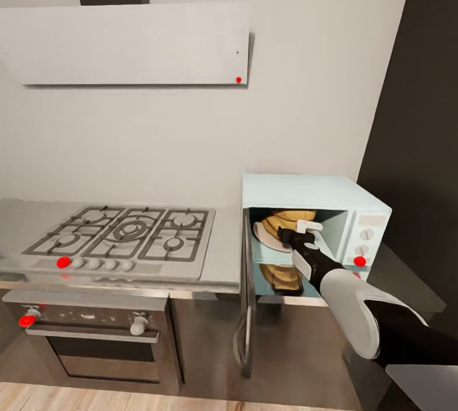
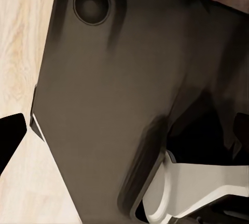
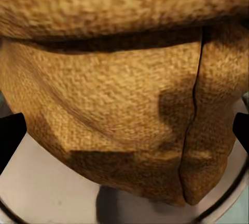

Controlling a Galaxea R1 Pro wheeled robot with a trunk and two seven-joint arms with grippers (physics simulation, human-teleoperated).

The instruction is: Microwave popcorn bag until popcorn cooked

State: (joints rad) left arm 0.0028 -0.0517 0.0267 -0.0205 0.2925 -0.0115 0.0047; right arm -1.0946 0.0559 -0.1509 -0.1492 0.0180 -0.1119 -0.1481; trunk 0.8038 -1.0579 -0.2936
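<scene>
The pale mint-blue microwave [image 1: 315,191] stands on the grey countertop [image 1: 224,252], its door [image 1: 245,309] swung wide open toward the left. Inside, the tan burlap popcorn bag [image 1: 286,220] sits on the round white turntable plate [image 1: 264,236]. My right arm reaches into the cavity, and the right gripper [image 1: 296,234] is right at the bag. Up close, the bag [image 3: 114,104] rests on the plate [image 3: 46,187] between the spread black fingertips [image 3: 10,138]; the right gripper [image 3: 124,130] is open. The left gripper [image 2: 124,135] is open and holds nothing, over my dark base [image 2: 104,104].
A gas hob [image 1: 124,233] lies left of the microwave, above a built-in oven [image 1: 95,334]. A white hood [image 1: 127,45] hangs on the wall. A tall dark cabinet [image 1: 416,112] rises at the right. Wooden floor [image 2: 21,37] shows beside my base.
</scene>
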